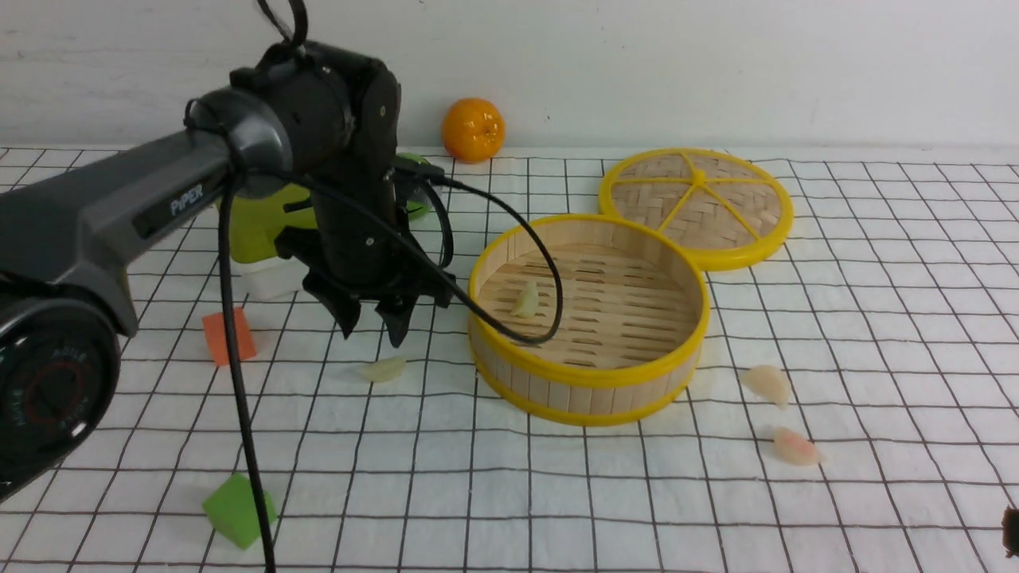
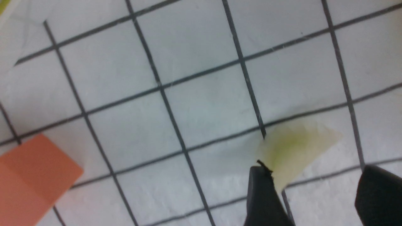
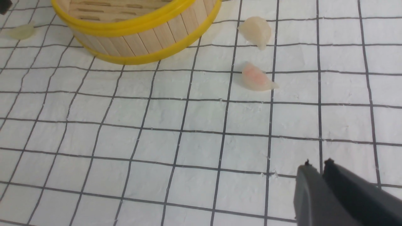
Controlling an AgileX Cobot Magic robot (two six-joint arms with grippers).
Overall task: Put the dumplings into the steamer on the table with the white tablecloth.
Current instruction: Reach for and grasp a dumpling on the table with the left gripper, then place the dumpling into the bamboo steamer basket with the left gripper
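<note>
One pale green dumpling (image 1: 525,298) lies on the slats inside the steamer (image 1: 589,382). A second green dumpling (image 1: 384,369) rests on the white tablecloth (image 1: 876,334) left of the steamer. My left gripper (image 1: 374,334) hangs open just above it with nothing held. In the left wrist view this dumpling (image 2: 295,150) lies just ahead of the open left gripper (image 2: 317,175). Two pinkish dumplings (image 1: 768,383) (image 1: 796,448) lie right of the steamer. My right gripper (image 3: 317,164) is shut and empty, well short of the nearer pink dumpling (image 3: 257,78).
The woven lid (image 1: 696,203) lies behind the steamer. An orange (image 1: 473,129) sits by the wall. An orange cube (image 1: 229,337) and a green cube (image 1: 237,509) lie on the left. A yellow-green object (image 1: 255,227) on a white box stands behind my left arm.
</note>
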